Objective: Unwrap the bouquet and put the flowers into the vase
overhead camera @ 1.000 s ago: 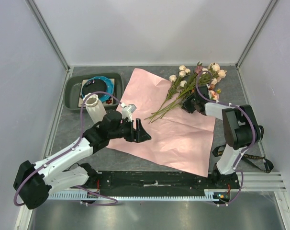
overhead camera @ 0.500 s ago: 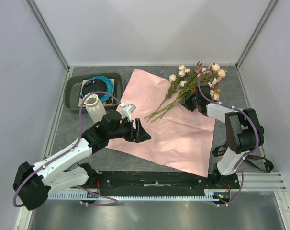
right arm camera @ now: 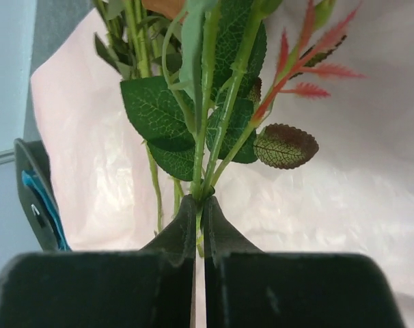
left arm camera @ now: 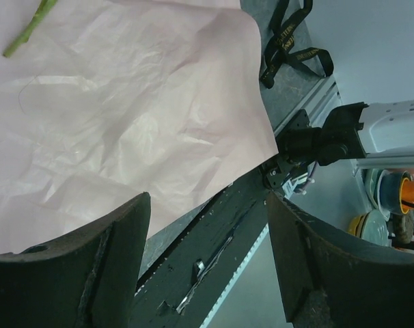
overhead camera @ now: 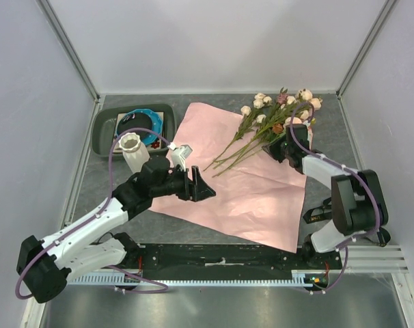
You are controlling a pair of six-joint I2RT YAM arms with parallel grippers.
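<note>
Widest of all, the grey counter (overhead camera: pixel 91 198), with a creased pink paper sheet (overhead camera: pixel 255 198) spread flat over its middle, one corner toward the arm bases. At the far left, a dark grey tray (overhead camera: pixel 101 137) with a blue ring (overhead camera: pixel 144 115) inside. On the far right part of the sheet, lying flat, the flowers (overhead camera: pixel 261 126): pale heads toward the far right corner of the counter, thin green stems fanned toward the middle of the paper. Just on the near side of the tray, standing at the left edge of the sheet, the white ribbed vase (overhead camera: pixel 133 152), well apart from the flowers. Beside the vase, hovering over the left part of the paper, the left pincer (overhead camera: pixel 205 184), fingers wide apart, nothing between them. Among the leaves, the right pincer (overhead camera: pixel 279 140), fingers pressed together and clamped on green stems of the flowers, with leaves rising just past the tips.
</note>
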